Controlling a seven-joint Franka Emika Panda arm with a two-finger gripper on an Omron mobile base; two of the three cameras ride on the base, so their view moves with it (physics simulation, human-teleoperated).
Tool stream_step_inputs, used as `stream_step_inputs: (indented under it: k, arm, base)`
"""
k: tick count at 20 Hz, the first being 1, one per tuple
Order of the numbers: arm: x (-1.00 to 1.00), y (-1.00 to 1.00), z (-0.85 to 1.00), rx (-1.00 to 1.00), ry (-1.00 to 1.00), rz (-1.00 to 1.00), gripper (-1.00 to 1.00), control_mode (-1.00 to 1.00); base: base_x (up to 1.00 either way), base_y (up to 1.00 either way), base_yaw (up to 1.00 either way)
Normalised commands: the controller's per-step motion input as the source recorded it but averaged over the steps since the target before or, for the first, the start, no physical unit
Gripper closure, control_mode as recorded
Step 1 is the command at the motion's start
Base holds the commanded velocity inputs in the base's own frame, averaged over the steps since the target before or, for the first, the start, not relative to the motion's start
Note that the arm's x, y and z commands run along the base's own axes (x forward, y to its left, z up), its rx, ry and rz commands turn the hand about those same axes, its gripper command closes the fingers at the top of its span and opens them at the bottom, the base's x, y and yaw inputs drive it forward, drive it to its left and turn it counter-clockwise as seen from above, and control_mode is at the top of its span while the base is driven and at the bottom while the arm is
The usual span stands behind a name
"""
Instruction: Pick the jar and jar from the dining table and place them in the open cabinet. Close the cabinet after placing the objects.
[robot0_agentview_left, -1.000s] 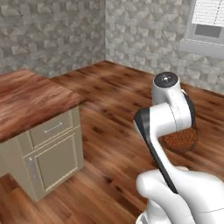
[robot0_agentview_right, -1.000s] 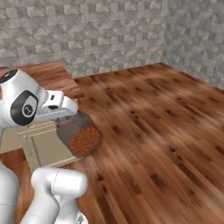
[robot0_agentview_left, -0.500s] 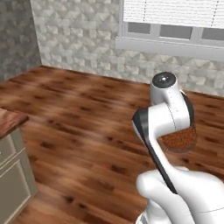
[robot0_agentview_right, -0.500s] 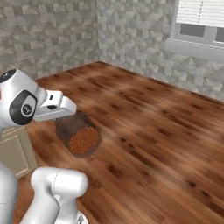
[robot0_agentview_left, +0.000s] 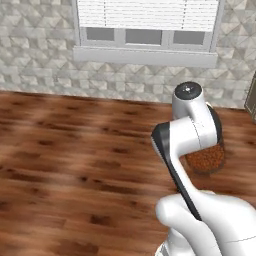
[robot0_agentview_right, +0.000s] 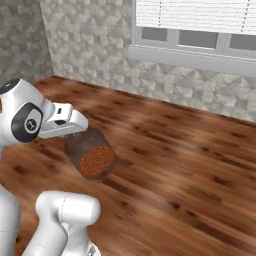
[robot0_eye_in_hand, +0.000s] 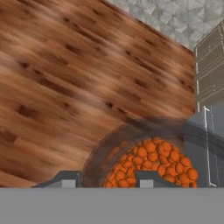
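Note:
My gripper (robot0_agentview_right: 80, 141) is shut on a squat clear jar (robot0_agentview_right: 95, 157) of reddish-brown grains and holds it in the air above the wooden floor. In the left base view the jar (robot0_agentview_left: 206, 159) peeks out from behind my white forearm. The hand view has the jar (robot0_eye_in_hand: 151, 159) close up between the two dark fingertips (robot0_eye_in_hand: 65, 179). At that view's right edge stands a tall beige-grey panelled front (robot0_eye_in_hand: 210, 57); I cannot tell whether it is the cabinet. The dining table and the other jar are out of view.
Bare reddish-brown plank floor (robot0_agentview_left: 75, 150) stretches ahead to a grey stone wall (robot0_agentview_right: 90, 45) with a window and white blinds (robot0_agentview_left: 150, 20). A dark vertical edge (robot0_agentview_left: 252, 97) shows at the far right of the left base view.
The whole picture has swept sideways as the base turns: the table and its beige drawers have left the views and the window wall has come in. The jar stays in my grip.

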Motion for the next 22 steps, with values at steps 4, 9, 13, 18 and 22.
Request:
stream_step_inputs:
  k: [4, 9, 13, 18, 22]
  arm:
    - [0.0, 0.0, 0.0, 0.0, 0.0, 0.0, 1.0, 1.0]
    - [0.0, 0.0, 0.0, 0.0, 0.0, 0.0, 1.0, 1.0]
    - [0.0, 0.0, 0.0, 0.0, 0.0, 0.0, 1.0, 1.0]
    - [0.0, 0.0, 0.0, 0.0, 0.0, 0.0, 1.0, 1.0]
    - [0.0, 0.0, 0.0, 0.0, 0.0, 0.0, 1.0, 1.0]
  base:
    - [0.62, -0.42, -0.4]
    - [0.69, -0.45, -0.39]
    - [0.88, -0.31, -0.37]
    - [1.0, -0.24, -0.34]
    - [0.99, -0.15, -0.3]
